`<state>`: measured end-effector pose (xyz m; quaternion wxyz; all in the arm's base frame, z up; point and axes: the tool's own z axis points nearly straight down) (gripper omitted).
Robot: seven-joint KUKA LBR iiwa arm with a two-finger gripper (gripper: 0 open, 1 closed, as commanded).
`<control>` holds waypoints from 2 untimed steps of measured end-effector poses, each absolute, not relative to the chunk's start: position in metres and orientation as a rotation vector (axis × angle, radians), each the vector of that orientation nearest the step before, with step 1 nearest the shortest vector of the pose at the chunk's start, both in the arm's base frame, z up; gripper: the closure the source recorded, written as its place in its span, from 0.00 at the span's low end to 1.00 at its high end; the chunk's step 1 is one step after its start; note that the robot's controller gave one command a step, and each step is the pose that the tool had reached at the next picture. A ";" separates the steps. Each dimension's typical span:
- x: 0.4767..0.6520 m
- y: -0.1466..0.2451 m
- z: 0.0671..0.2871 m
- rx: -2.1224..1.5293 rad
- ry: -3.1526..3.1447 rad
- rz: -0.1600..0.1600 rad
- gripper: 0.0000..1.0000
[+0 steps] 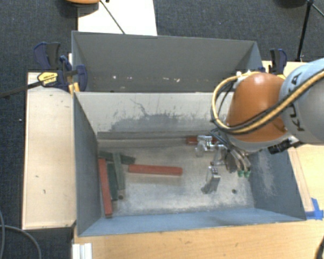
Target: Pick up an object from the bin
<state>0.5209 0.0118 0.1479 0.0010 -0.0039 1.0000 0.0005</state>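
My pincer (210, 183) hangs low at four o'clock in the bin (86, 161) (apart or together, I cannot tell); the red bar (154, 170) at its nine o'clock lies flat, so it looks graspable from above.

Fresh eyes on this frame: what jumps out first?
The arm's orange wrist cover dominates the right side. The gripper hangs below it over a bare patch of floor in the grey bin, right of centre. Three long bars stand out on the floor: a red bar along the left wall, a dark green bar beside it, and a reddish-brown bar lying crosswise near the centre, left of the gripper.
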 end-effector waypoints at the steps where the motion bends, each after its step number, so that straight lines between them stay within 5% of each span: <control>1: 0.521 0.012 0.148 -0.012 3.140 0.002 0.00; 2: 0.534 0.047 0.117 0.023 3.135 0.000 0.00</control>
